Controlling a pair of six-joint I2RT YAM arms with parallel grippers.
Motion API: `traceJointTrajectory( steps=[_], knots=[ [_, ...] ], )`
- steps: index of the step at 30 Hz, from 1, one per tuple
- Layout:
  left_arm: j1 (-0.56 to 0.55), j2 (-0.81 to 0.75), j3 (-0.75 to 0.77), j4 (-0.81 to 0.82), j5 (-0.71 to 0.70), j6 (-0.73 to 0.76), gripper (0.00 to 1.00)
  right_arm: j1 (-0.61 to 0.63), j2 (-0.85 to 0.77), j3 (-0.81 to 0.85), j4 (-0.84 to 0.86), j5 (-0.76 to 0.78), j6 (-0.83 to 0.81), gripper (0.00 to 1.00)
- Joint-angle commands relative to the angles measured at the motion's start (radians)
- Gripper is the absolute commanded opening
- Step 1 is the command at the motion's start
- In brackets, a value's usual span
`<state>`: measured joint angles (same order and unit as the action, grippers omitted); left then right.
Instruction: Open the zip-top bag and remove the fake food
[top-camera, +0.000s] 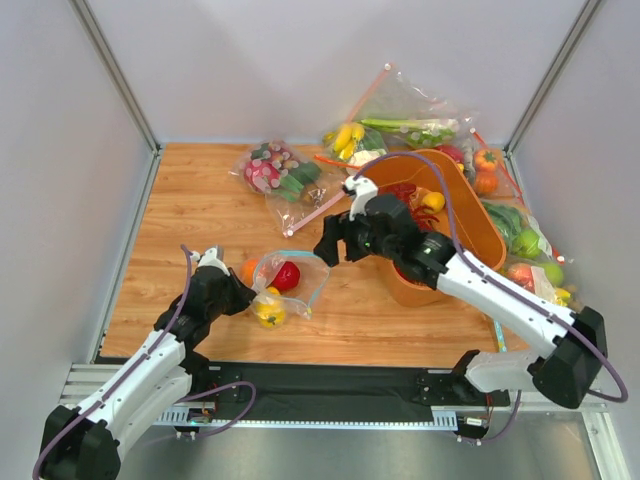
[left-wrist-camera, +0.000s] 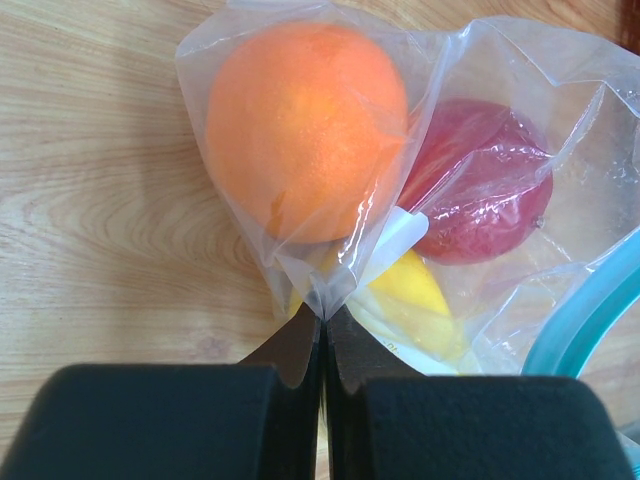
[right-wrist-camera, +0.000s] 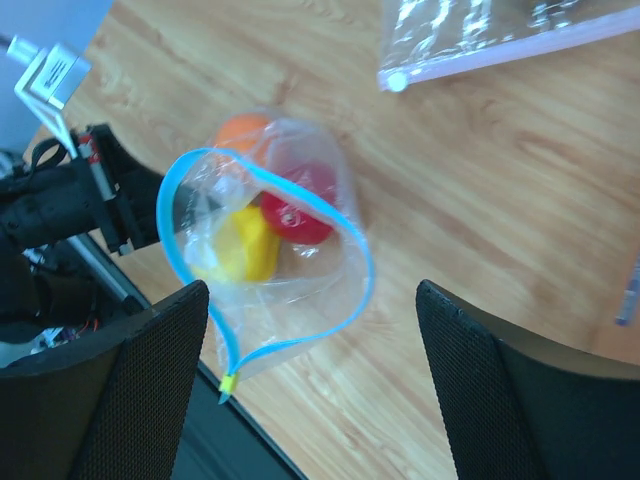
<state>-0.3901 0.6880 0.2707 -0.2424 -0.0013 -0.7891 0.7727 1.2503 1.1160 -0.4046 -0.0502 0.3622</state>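
Note:
The zip-top bag (top-camera: 305, 285) lies on the wood near the front centre, its teal-blue zip strip (right-wrist-camera: 355, 250) spread open in a loop. Inside are fake food pieces: an orange one (top-camera: 249, 270), a red one (top-camera: 287, 276) and a yellow one (top-camera: 268, 312). My left gripper (top-camera: 240, 290) is shut on the bag's bottom corner (left-wrist-camera: 323, 305), next to the orange fruit (left-wrist-camera: 305, 125), red fruit (left-wrist-camera: 480, 190), yellow fruit (left-wrist-camera: 415, 295) and white label (left-wrist-camera: 400, 240). My right gripper (top-camera: 337, 248) is open and empty, above the bag's mouth (right-wrist-camera: 312, 295).
An orange bin (top-camera: 470, 215) holding a red lobster (top-camera: 405, 195) stands to the right. Other filled bags lie at the back (top-camera: 285, 175), (top-camera: 400, 125) and along the right edge (top-camera: 525, 245). A pink-strip bag (right-wrist-camera: 480, 40) lies beyond. A black rail (top-camera: 330, 385) runs along the front.

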Motion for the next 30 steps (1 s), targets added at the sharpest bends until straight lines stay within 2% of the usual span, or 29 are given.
traceJointTrajectory(
  steps=[1,7,14,21,26,30],
  knots=[
    [0.004,-0.005,0.022,0.014,0.021,0.024,0.00,0.077,0.066,0.077,0.032,0.010,0.017,0.85],
    [0.005,-0.002,0.025,0.014,0.027,0.033,0.00,0.154,0.179,0.133,0.026,-0.050,0.018,0.83],
    [0.005,-0.004,0.005,0.052,0.043,0.028,0.00,0.171,0.311,0.179,0.004,-0.096,0.018,0.82],
    [0.003,0.015,0.016,0.060,0.047,0.034,0.00,0.183,0.425,0.208,0.013,-0.071,0.006,0.82],
    [0.005,0.019,0.015,0.068,0.052,0.039,0.00,0.183,0.474,0.191,0.076,-0.017,-0.003,0.83],
    [0.005,0.034,0.016,0.071,0.066,0.047,0.00,0.183,0.500,0.151,0.196,0.029,-0.009,0.84]
  ],
)
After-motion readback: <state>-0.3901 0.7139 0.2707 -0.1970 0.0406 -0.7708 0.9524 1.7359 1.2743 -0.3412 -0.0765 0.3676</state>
